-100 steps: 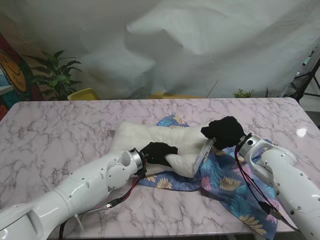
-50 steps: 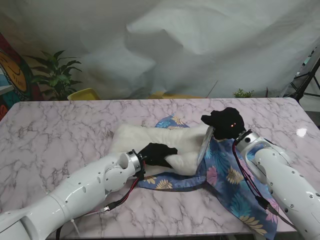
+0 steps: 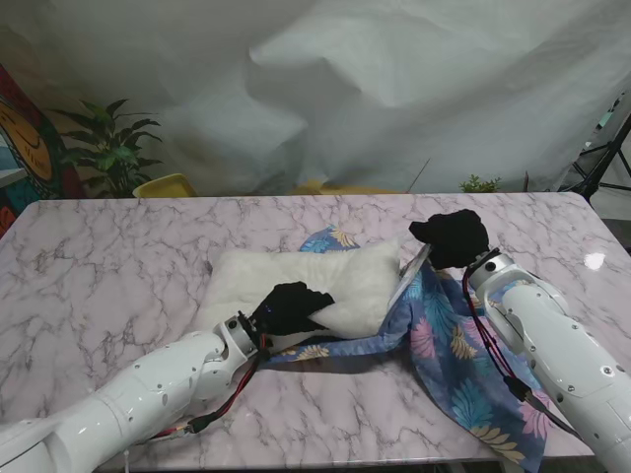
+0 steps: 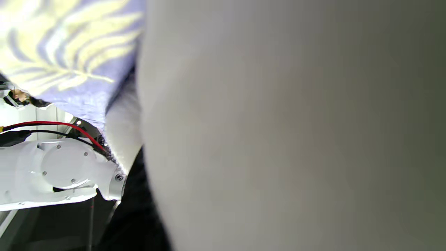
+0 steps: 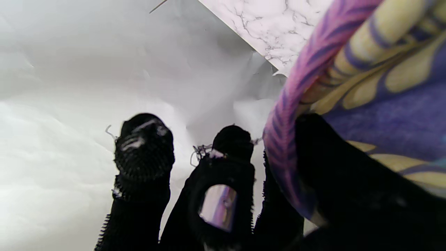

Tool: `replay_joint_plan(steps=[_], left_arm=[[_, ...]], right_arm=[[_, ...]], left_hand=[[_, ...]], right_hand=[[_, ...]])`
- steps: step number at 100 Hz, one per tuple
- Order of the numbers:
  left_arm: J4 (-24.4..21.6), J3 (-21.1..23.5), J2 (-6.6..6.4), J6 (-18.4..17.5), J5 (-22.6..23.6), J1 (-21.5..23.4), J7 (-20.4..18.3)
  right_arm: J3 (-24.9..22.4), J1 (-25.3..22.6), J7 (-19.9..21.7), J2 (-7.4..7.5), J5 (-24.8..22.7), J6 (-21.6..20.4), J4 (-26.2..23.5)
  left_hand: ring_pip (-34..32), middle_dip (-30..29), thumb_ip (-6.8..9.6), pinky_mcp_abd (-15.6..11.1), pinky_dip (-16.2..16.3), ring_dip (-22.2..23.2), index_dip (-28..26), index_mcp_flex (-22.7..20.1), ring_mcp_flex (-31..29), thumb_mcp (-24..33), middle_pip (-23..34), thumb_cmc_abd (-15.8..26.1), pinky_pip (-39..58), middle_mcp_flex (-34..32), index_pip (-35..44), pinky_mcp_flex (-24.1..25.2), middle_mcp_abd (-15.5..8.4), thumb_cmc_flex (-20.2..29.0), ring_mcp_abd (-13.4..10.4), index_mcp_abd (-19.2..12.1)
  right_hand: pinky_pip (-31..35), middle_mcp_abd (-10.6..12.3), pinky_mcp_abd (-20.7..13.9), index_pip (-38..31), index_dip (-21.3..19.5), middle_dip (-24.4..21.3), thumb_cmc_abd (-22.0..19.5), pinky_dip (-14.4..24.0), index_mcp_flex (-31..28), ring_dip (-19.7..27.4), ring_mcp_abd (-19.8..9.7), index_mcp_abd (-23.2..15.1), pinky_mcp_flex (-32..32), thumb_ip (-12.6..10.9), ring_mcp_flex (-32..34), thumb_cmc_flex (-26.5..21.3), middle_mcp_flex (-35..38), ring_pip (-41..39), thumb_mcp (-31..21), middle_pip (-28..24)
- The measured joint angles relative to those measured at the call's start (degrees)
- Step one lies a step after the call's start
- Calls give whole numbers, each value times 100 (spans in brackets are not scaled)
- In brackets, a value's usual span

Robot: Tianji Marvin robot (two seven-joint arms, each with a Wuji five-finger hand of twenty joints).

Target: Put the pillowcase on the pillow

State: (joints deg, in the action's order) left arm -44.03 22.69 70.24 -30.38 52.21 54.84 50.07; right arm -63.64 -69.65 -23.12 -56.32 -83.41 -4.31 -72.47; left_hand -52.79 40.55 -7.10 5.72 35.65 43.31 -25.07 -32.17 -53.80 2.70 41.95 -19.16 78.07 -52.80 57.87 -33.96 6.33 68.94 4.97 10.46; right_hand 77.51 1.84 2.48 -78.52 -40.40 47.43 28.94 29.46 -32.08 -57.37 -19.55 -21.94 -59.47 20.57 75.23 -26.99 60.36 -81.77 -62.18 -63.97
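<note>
Stand view, item one: your left hand (image 3: 288,307), black-gloved, fingers closed on the near edge of the pillow (image 3: 315,279), pressing a dent into it. Item two: your right hand (image 3: 452,238), also black-gloved, raised off the table at the pillow's right end, pinching the hem of the pillowcase (image 3: 449,345); in the right wrist view the hem (image 5: 285,146) runs between thumb and fingers (image 5: 233,167) while two fingers stand free. Item three, the pillow: white, plump, fleecy-looking, rectangular with soft corners, lying mid-table; the left wrist view is almost filled by its pale, blurred bulk (image 4: 278,125). Item four, the pillowcase: thin limp cloth, blue with yellow, pink and teal leaf print, its inside pale at the lifted mouth; one strip lies under the pillow's near edge, a corner shows beyond its far edge, and the rest trails off the near right table edge. Item five: table (image 3: 118,256), hard, glossy, pink-grey marble pattern. Progress, as a judgement: early. You have the mouth held open at the pillow's right end, but nearly all the pillow lies bare; drawing the case over its length and squaring the corners remain.
</note>
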Motion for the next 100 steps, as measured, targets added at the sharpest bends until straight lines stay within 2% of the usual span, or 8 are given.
replay_joint_plan(steps=[14, 25, 35, 41, 48, 61, 73, 100], left_arm=[[757, -581, 260, -492, 15, -293, 899], [1256, -1020, 471, -643, 110, -490, 1547], [1368, -1071, 579, -688, 111, -526, 1430], [1481, -1442, 652, -667, 97, -635, 1407], [1762, -1864, 816, -656, 103, -782, 1440], [2177, -2056, 1122, -657, 131, -903, 1457], [2185, -2275, 1211, -657, 150, -978, 1447], [2299, -2430, 1343, -651, 200, -1035, 1447]], right_arm=[[131, 139, -356, 2, 97, 21, 304], [190, 212, -412, 2, 218, 14, 442], [254, 273, -404, 1, 332, -1, 539], [310, 309, -414, 1, 406, -16, 601], [386, 346, -446, -2, 447, -20, 669], [485, 409, -408, -10, 480, -17, 758], [708, 560, -307, -2, 513, 44, 900], [1420, 1127, -377, -14, 786, 485, 1561]], left_hand=[[37, 315, -16, -27, 57, 75, 60, -29, 23, 1102, -382, -392, -114, -91, 156, 57, -5, -565, 52, -175], [102, 396, -186, -23, 57, 101, 89, -159, 23, 1801, -670, -573, -124, -241, 170, 57, -2, -882, 89, -235], [216, 460, -300, 16, 57, 99, 147, -198, 17, 2100, -919, -752, -184, -332, 170, 58, -2, -952, 128, -245], [224, 469, -306, 30, 57, 99, 156, -239, 17, 2304, -989, -807, -184, -377, 170, 60, 0, -1035, 149, -251], [226, 565, -306, 32, 105, 107, 157, -239, 17, 2395, -1035, -809, -185, -377, 176, 60, 3, -1090, 154, -255], [227, 594, -355, 32, 110, 110, 157, -239, 17, 2542, -1041, -809, -186, -377, 242, 63, 3, -1180, 156, -313], [227, 616, -356, 32, 112, 114, 157, -243, 17, 2587, -1041, -812, -190, -378, 244, 65, 5, -1206, 157, -313], [227, 694, -356, 32, 118, 132, 157, -248, 17, 2807, -1041, -860, -250, -379, 256, 68, 12, -1251, 158, -313]], right_hand=[[-167, 0, 0, 83, -11, 0, 0, 0, 0, 88, 0, -93, 1, 2, 0, 0, 0, 41, 94, 0], [-240, 0, 0, 141, -20, 0, 0, 0, 0, 181, 0, -163, 23, 5, 0, 0, -2, 49, 134, 0], [-284, 0, 0, 143, -20, 1, 0, 0, 0, 249, 0, -164, 73, 5, 0, 0, -5, 52, 141, 0], [-298, 0, 0, 148, -20, 1, 0, 0, 0, 270, 0, -176, 83, 5, 0, 0, -6, 56, 193, 0], [-358, 0, 0, 147, -16, -25, 0, 0, 0, 380, 34, -238, 143, 7, 0, 0, -20, 190, 272, 0], [-489, -14, 34, 146, 206, -244, 0, -1, -1, 649, 173, -238, 232, 7, -26, -10, -90, 566, 324, 43], [-614, -70, 132, 143, 472, -522, 2, -34, -2, 941, 322, -240, 355, 7, -28, -92, -161, 1129, 414, 138], [-659, -83, 157, 143, 660, -680, 123, -74, -4, 1036, 385, -240, 425, 7, -28, -187, -170, 1247, 458, 144]])
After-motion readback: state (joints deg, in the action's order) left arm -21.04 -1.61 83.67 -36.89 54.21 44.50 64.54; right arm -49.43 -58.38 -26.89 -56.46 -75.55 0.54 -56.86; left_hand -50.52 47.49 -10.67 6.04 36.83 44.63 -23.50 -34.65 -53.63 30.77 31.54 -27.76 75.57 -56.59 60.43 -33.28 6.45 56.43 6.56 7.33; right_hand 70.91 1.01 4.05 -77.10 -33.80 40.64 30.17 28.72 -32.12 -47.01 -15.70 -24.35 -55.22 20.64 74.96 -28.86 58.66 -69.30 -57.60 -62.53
